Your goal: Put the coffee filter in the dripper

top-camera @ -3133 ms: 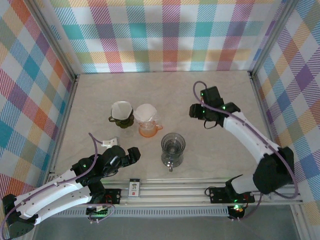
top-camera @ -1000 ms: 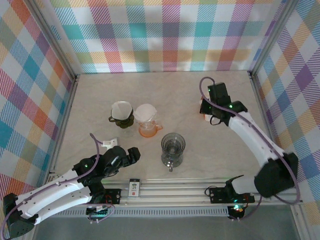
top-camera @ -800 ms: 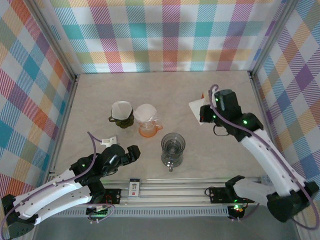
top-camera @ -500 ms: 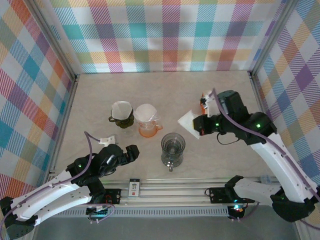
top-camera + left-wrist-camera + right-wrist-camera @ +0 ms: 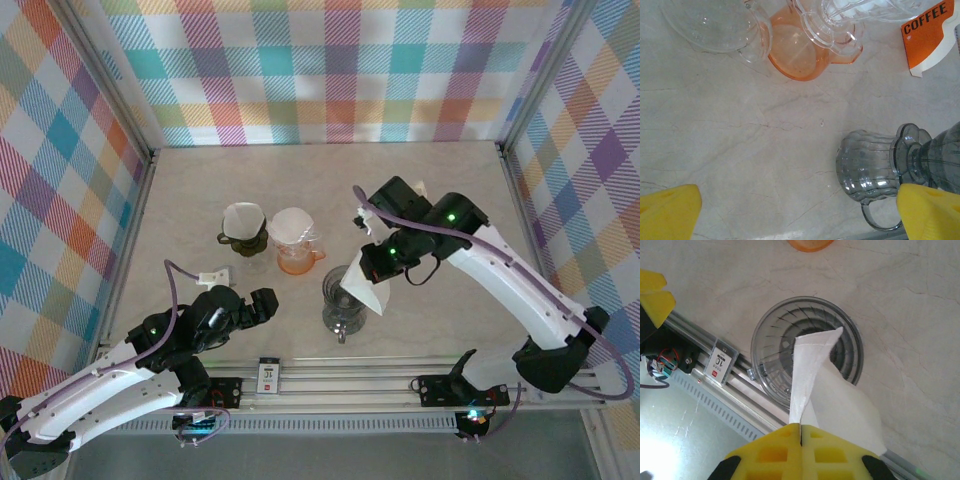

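Here, filter (image 5: pixel 812 365): white paper, hanging over the grey dripper (image 5: pixel 771 335), its tip above the bowl.
Dripper: upright near the table's (image 5: pixel 440 180) near edge, about midway along.
Right gripper (image 5: pixel 800 432): fingers pressed together on the filter's upper edge.
Left gripper (image 5: pixel 797 212): fingers wide apart, holding nothing, above the table's near-left corner, apart from the dripper.
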